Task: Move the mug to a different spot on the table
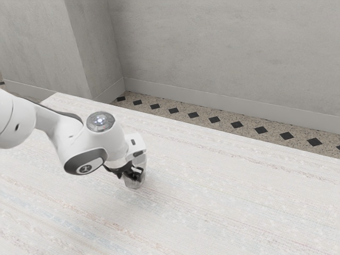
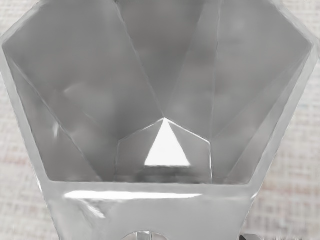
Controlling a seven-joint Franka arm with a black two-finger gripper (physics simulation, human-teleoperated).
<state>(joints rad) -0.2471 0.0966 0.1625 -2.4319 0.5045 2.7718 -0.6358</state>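
Note:
The mug [image 1: 136, 183] is a pale grey, faceted cup standing on the light woven tabletop [image 1: 223, 202], left of the middle of the exterior view. My gripper [image 1: 132, 174] is directly over it, down at its rim, and the white hand hides most of the mug from that side. In the wrist view I look straight down into the mug [image 2: 160, 100]: angular inner walls, a bright patch on its bottom, and its thick rim wall close under the hand. Whether the mug rests on the table or is held just above it cannot be made out.
The table's far edge [image 1: 212, 123] runs diagonally across the back, with a floor of black diamond tiles [image 1: 236, 125] and grey walls beyond. The bare tabletop stretches to the exterior view's right and toward the front.

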